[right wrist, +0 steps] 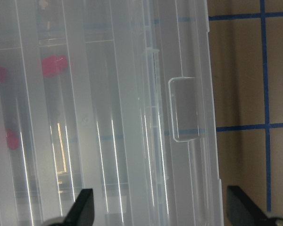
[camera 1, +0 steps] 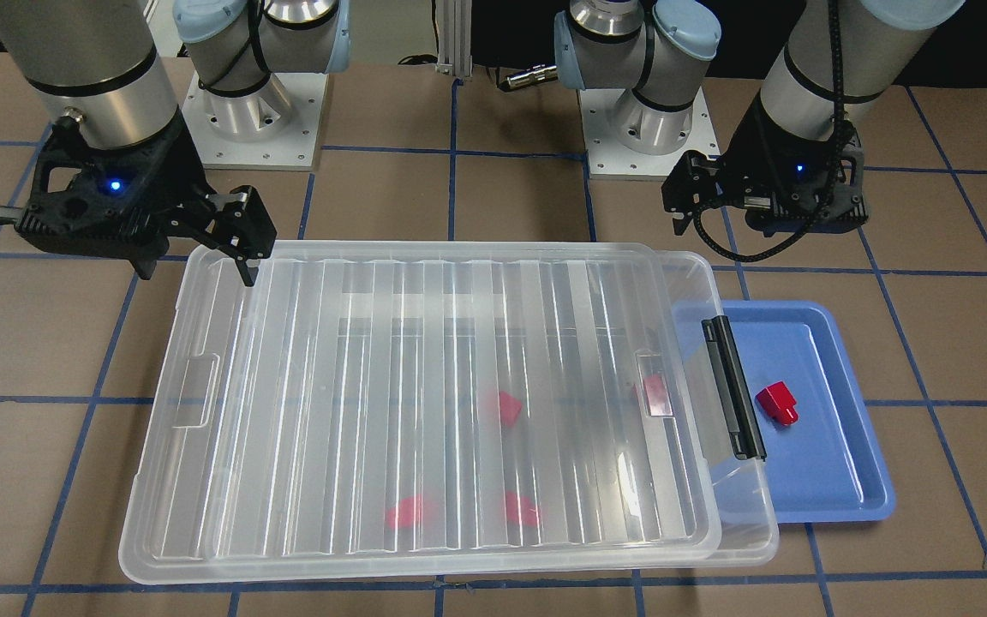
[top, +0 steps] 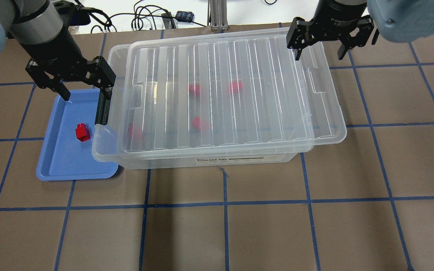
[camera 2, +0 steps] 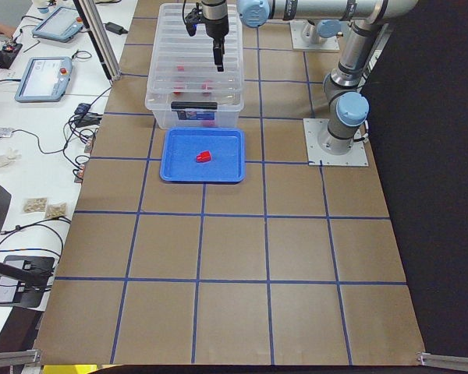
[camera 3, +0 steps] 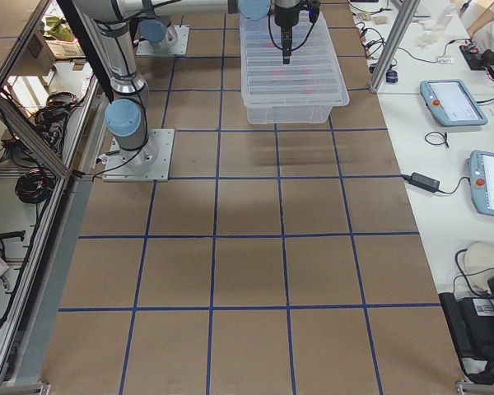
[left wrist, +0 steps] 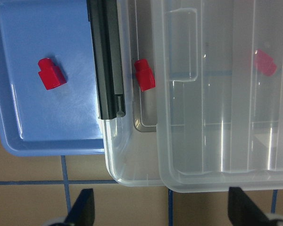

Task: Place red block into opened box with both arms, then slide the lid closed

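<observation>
One red block lies in the blue tray, apart from both grippers. The clear box holds several more red blocks. The ribbed lid rests on top, shifted toward my right, so a narrow strip stays uncovered at the black latch. My left gripper hangs open and empty above the tray's near side and the latch end. Open too, my right gripper hangs above the lid's right end.
The tray butts against the box's latch end. Both arm bases stand on the robot's side of the box. Side benches hold tablets and cables. Brown tabletop with blue grid lines stretches in front of the box.
</observation>
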Motion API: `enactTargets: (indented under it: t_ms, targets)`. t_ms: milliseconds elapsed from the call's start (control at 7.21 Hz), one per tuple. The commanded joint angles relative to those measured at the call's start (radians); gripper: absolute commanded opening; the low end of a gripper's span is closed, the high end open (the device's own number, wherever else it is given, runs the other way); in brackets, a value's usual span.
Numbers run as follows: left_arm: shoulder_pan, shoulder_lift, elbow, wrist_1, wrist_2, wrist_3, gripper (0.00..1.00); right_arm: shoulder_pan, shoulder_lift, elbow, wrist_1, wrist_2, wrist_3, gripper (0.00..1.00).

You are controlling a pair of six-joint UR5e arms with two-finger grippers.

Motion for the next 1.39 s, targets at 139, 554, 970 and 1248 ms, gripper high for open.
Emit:
enactTargets:
  t_ms: [139, 554, 970, 1248]
  targets:
    - [0.029, -0.016, 0.007, 0.010, 0.040, -0.005, 1.00, -0.091, 0.143, 0.017, -0.121, 0.006, -0.163, 1.00]
    - [0.250, -0.030, 0.011, 0.025, 0.034, 0.030, 1.00, -0.157, 0.216, 0.050, -0.177, 0.011, -0.260, 0.99]
    - [0.373, -0.086, -0.032, 0.134, 0.042, 0.163, 1.00, -0.194, 0.216, 0.113, -0.301, 0.009, -0.326, 0.99]
    - [0.460, -0.170, -0.098, 0.315, 0.025, 0.202, 1.00, -0.240, 0.216, 0.114, -0.304, 0.011, -0.378, 0.99]
